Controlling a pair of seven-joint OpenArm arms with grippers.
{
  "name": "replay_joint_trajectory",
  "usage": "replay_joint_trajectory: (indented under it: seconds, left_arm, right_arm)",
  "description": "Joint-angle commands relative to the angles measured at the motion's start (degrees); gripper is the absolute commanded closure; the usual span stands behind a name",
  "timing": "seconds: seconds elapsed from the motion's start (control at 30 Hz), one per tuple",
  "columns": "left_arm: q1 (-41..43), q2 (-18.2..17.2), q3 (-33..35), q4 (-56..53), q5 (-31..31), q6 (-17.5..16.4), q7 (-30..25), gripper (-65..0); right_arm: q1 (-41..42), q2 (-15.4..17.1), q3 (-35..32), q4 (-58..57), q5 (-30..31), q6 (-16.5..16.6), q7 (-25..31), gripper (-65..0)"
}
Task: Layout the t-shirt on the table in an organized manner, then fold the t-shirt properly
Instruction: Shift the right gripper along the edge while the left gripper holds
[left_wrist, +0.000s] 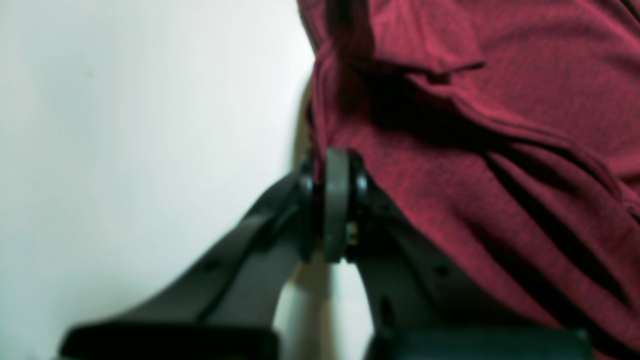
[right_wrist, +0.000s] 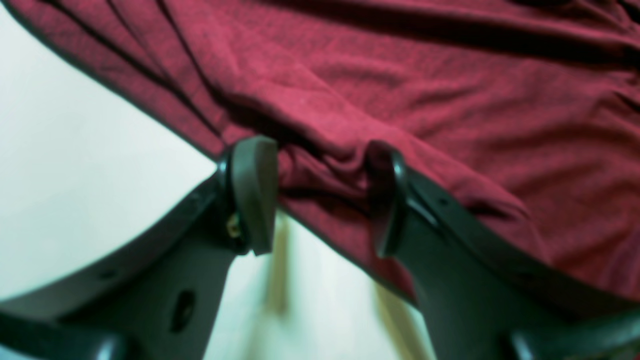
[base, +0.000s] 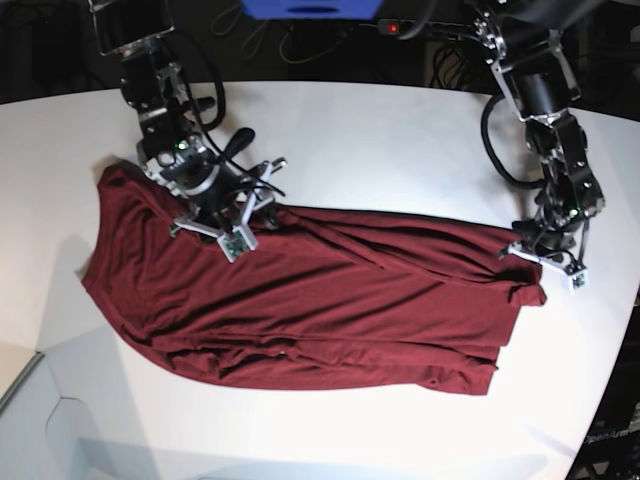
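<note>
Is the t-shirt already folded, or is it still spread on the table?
Spread, not folded: the t-shirt lies stretched across the table, with long wrinkles and no neat fold.

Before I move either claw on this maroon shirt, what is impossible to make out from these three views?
- Base view: the left claw tips, hidden behind its own wrist; the right claw tips likewise.
- Left wrist view: blurred; whether cloth of the dark maroon knit t-shirt sits between the shut pads is unclear.
- Right wrist view: shirt cut off by frame edges.
- Sleeves and collar: lost in folds on the white table.

Probably a lab: cabled robot arms (base: 545, 110).
</note>
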Motion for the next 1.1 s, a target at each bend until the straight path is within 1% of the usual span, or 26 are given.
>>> replay_joint_trajectory:
  seconds: [0.0, 0.13, 0.17, 0.23, 0.33, 0.4, 0.63, 0.97, 1.03, 1.07]
  left_arm:
    - [-1.3, -0.8, 0.0, 1.1, -0.3, 0.1, -1.2, -0.1]
    - [-1.3, -1.0, 0.0, 1.0, -0.3, 0.1, -1.2, -0.1]
    - [-1.3, -1.0, 0.0, 1.0, -0.3, 0.1, -1.2, -0.1]
    - [-1.3, -1.0, 0.0, 1.0, -0.3, 0.1, -1.2, -0.1]
    - [-1.3, -1.0, 0.0, 1.0, -0.3, 0.1, -1.2, -0.1]
    - [-1.3, -1.0, 0.0, 1.0, -0.3, 0.1, -1.2, -0.1]
    - [-1.3, -1.0, -0.3, 1.1, -0.3, 0.1, -1.2, -0.1]
    - [-1.2, -1.1, -0.4, 1.1, -0.3, 0.1, -1.2, -0.1]
    - [-1.2, -1.1, -0.4, 1.1, -0.3, 0.1, -1.2, -0.1]
    - [-1.2, -1.1, -0.4, 1.1, -0.3, 0.1, -1.2, -0.1]
  right_arm:
    - [1.4, 0.0, 0.1, 0.3, 0.3, 0.0, 1.5, -29.2]
    - [2.7, 0.0, 0.1, -2.0, 0.3, 0.0, 1.5, -28.7]
    - [3.1, 0.0, 0.1, -2.6, 0.3, 0.0, 1.5, -27.3]
    - [3.8, 0.0, 0.1, -3.5, 0.3, 0.0, 1.5, -21.2]
    - [4.8, 0.0, 0.2, -4.7, 0.3, 0.0, 1.5, -7.1]
    - [5.2, 0.0, 0.7, -4.3, 0.3, 0.0, 1.5, -0.2]
    - [8.2, 0.3, 0.7, -2.8, 0.3, 0.0, 1.5, 0.0]
    - [15.0, 0.2, 0.7, -11.0, 0.3, 0.0, 1.5, 0.0]
    - [16.0, 0.3, 0.7, -11.6, 0.3, 0.0, 1.5, -3.0]
    - [16.2, 0.3, 0.7, -11.6, 0.3, 0.0, 1.5, -6.0]
